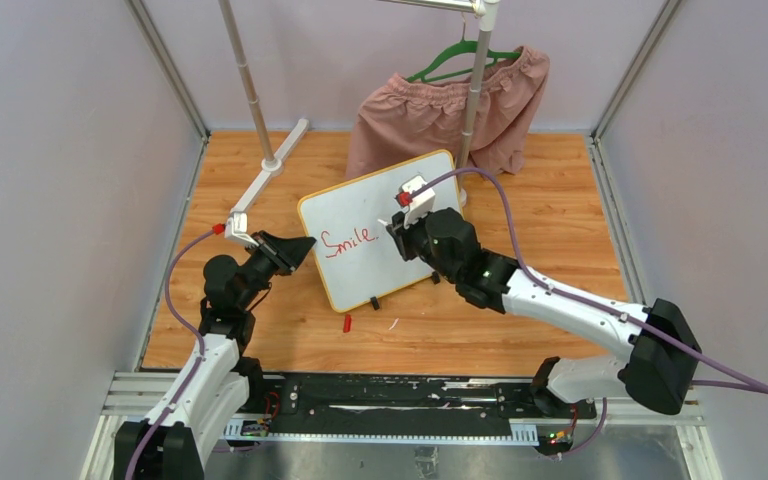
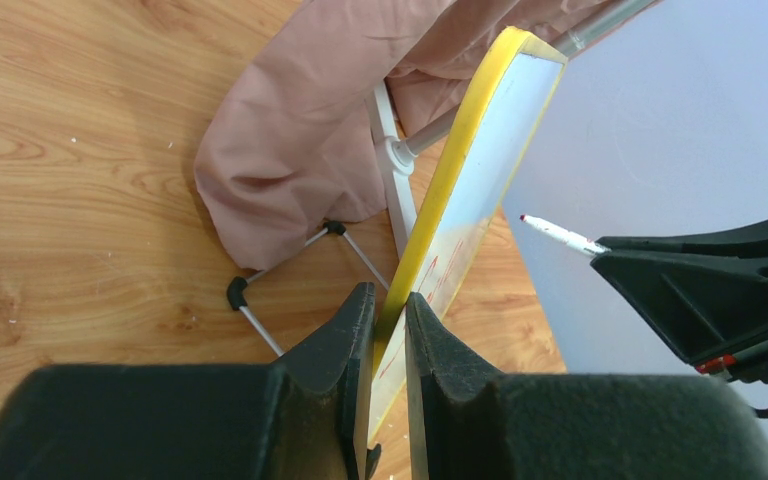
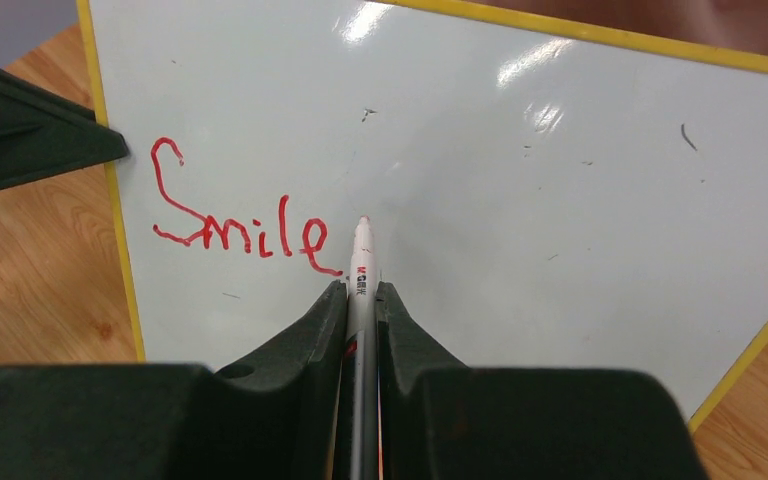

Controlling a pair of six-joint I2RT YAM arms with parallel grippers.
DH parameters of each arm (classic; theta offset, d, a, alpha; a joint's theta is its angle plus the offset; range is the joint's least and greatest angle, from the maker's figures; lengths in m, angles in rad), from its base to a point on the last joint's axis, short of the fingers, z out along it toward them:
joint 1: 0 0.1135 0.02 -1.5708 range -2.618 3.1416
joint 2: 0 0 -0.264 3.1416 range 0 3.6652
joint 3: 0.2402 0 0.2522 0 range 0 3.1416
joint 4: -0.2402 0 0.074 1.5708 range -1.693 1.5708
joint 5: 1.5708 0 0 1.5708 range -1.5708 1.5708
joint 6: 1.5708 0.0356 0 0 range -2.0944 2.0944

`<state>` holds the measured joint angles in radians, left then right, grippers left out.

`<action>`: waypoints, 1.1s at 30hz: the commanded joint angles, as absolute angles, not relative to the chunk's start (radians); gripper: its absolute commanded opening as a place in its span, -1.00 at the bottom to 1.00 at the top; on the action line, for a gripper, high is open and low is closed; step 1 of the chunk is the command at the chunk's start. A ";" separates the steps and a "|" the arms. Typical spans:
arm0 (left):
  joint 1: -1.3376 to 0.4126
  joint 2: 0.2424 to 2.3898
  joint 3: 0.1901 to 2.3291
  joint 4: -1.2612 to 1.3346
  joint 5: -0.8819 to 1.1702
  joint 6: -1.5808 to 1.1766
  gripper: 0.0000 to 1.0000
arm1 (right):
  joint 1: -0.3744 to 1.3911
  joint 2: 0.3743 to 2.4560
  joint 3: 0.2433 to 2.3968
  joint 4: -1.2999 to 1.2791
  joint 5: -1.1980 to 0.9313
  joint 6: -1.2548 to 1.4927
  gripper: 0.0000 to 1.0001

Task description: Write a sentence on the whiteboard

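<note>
The whiteboard (image 1: 360, 200), white with a yellow rim, stands tilted on the wooden table. The sentence (image 1: 348, 241) in red cursive reads only "Smile". My left gripper (image 1: 300, 250) is shut on the board's left edge, with the yellow rim (image 2: 430, 215) between its fingers (image 2: 355, 320). My right gripper (image 1: 400, 225) is shut on a white marker (image 3: 362, 250). The marker's tip sits just right of the "e" of the sentence (image 3: 240, 225). In the left wrist view the marker (image 2: 560, 235) stands a small gap off the whiteboard (image 2: 500, 150).
Pink shorts (image 1: 440, 105) on a green hanger hang from a metal rack (image 1: 250, 90) behind the board. The rack's white foot (image 1: 285, 150) lies at the back left. A red cap (image 1: 347, 322) lies on the table in front of the board. Grey walls enclose the table.
</note>
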<state>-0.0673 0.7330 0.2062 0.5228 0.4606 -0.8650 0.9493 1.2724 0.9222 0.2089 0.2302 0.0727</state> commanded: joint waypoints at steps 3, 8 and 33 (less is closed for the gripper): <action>-0.065 0.724 0.199 0.534 0.486 -0.871 -1.00 | 0.921 1.289 0.974 0.196 0.254 0.046 -1.00; -0.065 0.725 0.200 0.533 0.488 -0.871 -1.00 | 0.909 1.315 0.995 0.190 0.250 0.046 -1.00; -0.065 0.726 0.204 0.533 0.485 -0.870 -1.00 | 0.896 1.342 0.934 0.196 0.230 0.098 -1.00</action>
<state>-0.0673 0.7330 0.2062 0.5228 0.4599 -0.8650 0.9085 1.3487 0.9623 0.1951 0.2337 0.0757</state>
